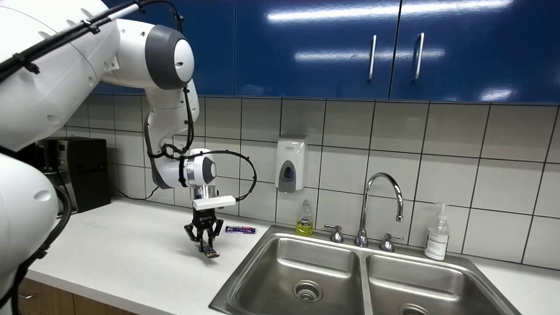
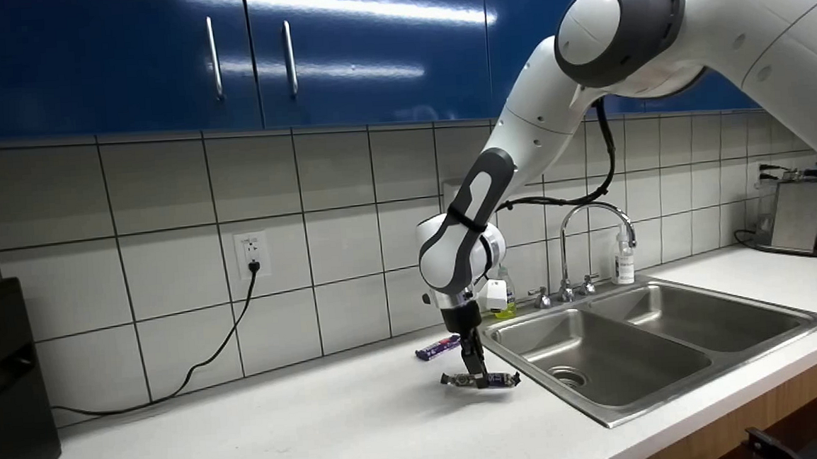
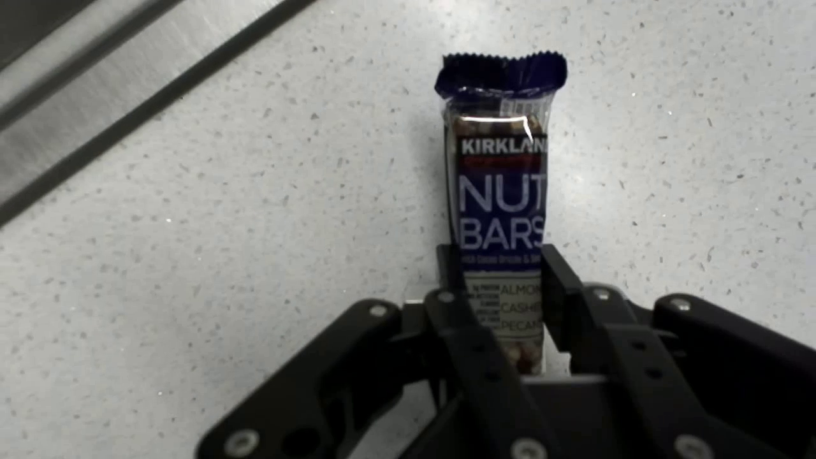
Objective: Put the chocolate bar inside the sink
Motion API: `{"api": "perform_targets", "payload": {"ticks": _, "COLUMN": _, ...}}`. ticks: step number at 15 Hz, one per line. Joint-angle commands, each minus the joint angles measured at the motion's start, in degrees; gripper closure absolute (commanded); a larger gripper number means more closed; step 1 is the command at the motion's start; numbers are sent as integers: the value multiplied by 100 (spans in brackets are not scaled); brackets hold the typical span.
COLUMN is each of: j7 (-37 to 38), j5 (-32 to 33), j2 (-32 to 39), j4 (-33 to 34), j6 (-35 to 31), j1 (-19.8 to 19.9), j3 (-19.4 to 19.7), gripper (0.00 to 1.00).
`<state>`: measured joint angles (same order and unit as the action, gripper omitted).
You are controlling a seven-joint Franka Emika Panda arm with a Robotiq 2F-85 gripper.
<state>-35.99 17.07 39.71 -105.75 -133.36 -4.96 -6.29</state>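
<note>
Low in the wrist view, fingers [image 3: 562, 293] grip the bar [image 3: 503, 197] across its width, presumably for secure carriage. The sink [image 3: 140, 70] lies upper left.

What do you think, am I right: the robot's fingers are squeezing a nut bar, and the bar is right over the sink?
Not quite. The fingers are squeezing the nut bar, but it isn't over the sink. It is over the white counter, beside the sink, as both exterior views show.
</note>
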Motion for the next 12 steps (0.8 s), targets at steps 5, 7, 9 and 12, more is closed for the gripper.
{"api": "perform_targets", "payload": {"ticks": 5, "j7": 1023, "j5": -1011, "j2": -601, "j4": -645, "j6": -424, "j1": 376, "j3": -155, "gripper": 92}}
{"api": "perform_targets", "payload": {"ticks": 7, "j7": 1241, "j5": -1302, "j2": -741, "j4": -826, "j6": -671, "j1": 462, "j3": -133, "gripper": 92}}
{"api": "perform_targets", "payload": {"ticks": 9, "j7": 1481, "j5": -1561, "j2": -850, "j4": -985, "j6": -905, "j1": 540, "j3": -97, "gripper": 92}}
{"api": "perform_targets", "payload": {"ticks": 12, "j7": 1777, "j5": -1828, "j2": -1004, "j4": -1207, "j6": -1229, "j1": 638, "j3": -35, "gripper": 92}}
